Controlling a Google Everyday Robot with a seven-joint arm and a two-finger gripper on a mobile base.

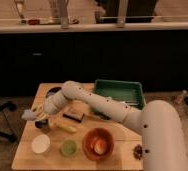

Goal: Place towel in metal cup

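My gripper [34, 115] is over the left side of the wooden table [117, 155], at the end of the white arm that reaches in from the lower right. It is shut on a small pale grey-blue towel [27, 115], which sticks out to its left. The metal cup [42, 125] stands upright on the table just below and right of the gripper. The towel is above and beside the cup's rim, not inside it. The fingers are mostly in view.
A yellow banana [63, 127] lies right of the cup. A brown block [75, 114], a dark bowl [52, 92], a white disc [40, 144], a green cup [68, 148] and an orange bowl [99, 143] are on the table. A green bin [119, 93] stands at the back right.
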